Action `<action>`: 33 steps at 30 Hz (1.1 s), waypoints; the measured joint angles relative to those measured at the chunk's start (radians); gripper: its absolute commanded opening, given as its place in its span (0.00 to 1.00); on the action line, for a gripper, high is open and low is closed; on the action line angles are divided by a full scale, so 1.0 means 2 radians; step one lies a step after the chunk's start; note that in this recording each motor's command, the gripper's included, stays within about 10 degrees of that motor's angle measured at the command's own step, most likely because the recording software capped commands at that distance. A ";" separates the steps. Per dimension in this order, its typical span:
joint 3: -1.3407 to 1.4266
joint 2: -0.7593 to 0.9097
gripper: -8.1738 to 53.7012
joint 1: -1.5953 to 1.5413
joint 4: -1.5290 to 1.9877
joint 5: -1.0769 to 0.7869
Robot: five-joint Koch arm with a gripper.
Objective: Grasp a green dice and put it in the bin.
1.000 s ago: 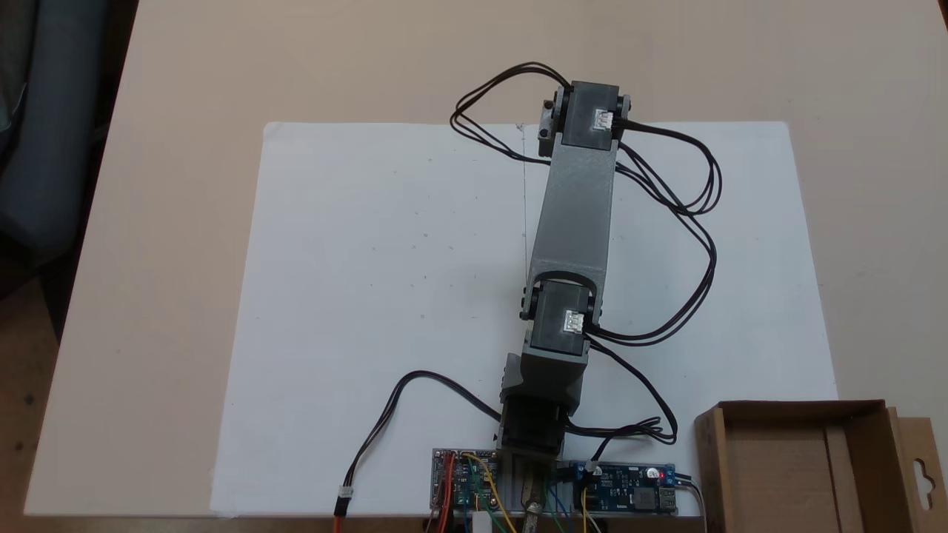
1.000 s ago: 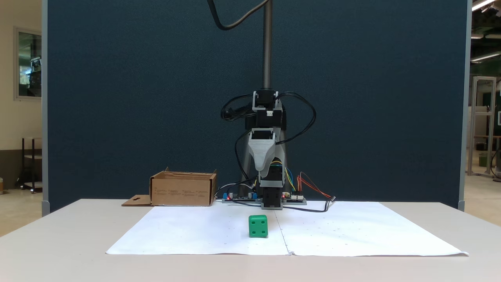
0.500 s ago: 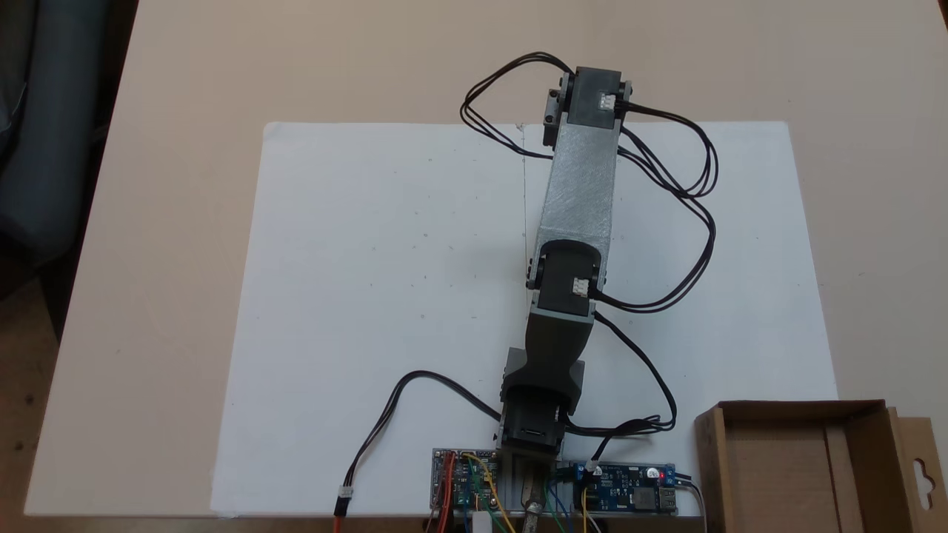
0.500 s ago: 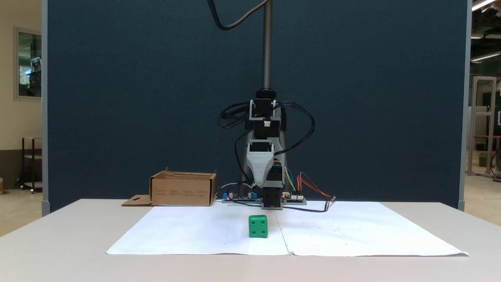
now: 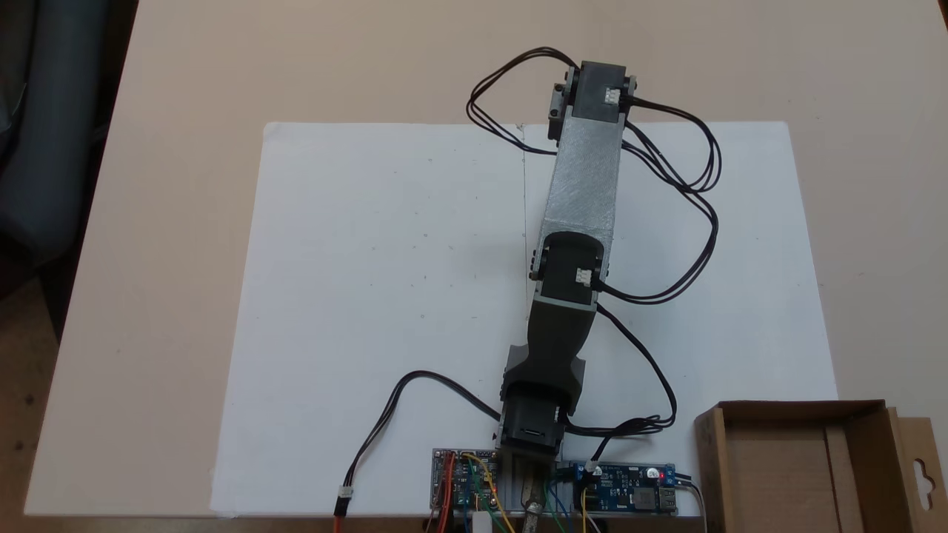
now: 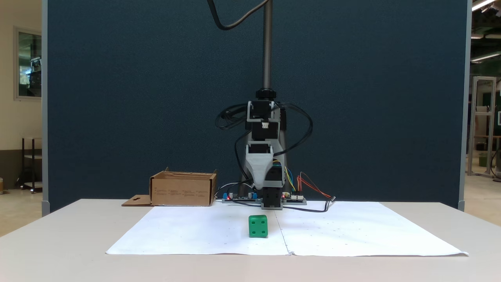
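White paper under green dice; hand state unclear, bin print unreadable

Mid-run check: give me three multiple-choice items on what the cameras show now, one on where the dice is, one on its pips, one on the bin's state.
1. Where is the green dice?
A. In the bin
B. On the white paper, near its centre seam
C. On the bare table beside the paper

2. How many pips show on the dice face turned toward the front fixed view?
A. One
B. Four
C. Six

3. What state is the bin in?
A. Open-topped and holding nothing
B. Closed with a lid
C. Tipped on its side

Answers:
1 B: in the front fixed view the dice rests on the white paper, just left of the seam.
2 B: four sunken pips show on that face.
3 A: the top-down fixed view shows only bare cardboard in the part of the bin that is in frame.
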 measured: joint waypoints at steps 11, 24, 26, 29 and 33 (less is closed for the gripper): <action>-0.008 -0.038 0.92 0.007 0.000 -0.001; -0.008 -0.038 0.91 0.021 0.000 0.063; -0.008 -0.038 0.91 0.021 0.000 0.066; -0.008 -0.038 0.91 0.021 -0.001 0.068; -0.008 -0.038 0.91 0.018 -0.002 0.068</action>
